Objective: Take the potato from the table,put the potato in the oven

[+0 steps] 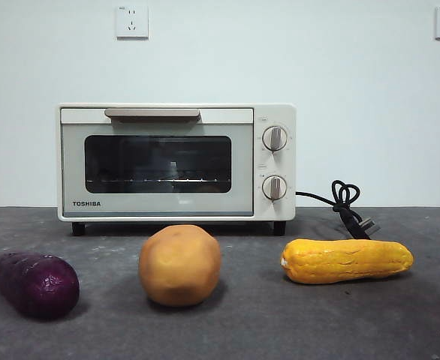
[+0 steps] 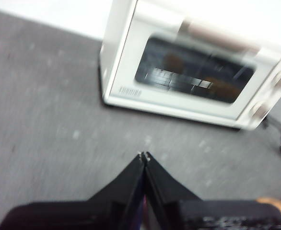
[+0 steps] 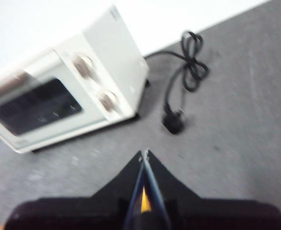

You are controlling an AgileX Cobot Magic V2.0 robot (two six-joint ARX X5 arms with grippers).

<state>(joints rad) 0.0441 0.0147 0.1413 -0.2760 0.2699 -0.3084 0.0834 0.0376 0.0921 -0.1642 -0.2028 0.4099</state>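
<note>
The tan-orange potato (image 1: 179,265) sits on the dark grey table (image 1: 235,322) in front of the cream-white oven (image 1: 176,162), whose door is closed. Neither arm appears in the front view. My left gripper (image 2: 144,155) hangs shut and empty above the table, facing the oven (image 2: 193,72). My right gripper (image 3: 145,152) is shut with nothing in it, high over the table near the oven's (image 3: 68,91) knob side. The potato just shows at the bottom right of the left wrist view.
A dark purple vegetable (image 1: 37,283) lies left of the potato. A long bumpy yellow-orange one (image 1: 345,260) lies to its right. The oven's black cord (image 1: 345,204) (image 3: 186,81) is coiled on the table beside the oven's right side.
</note>
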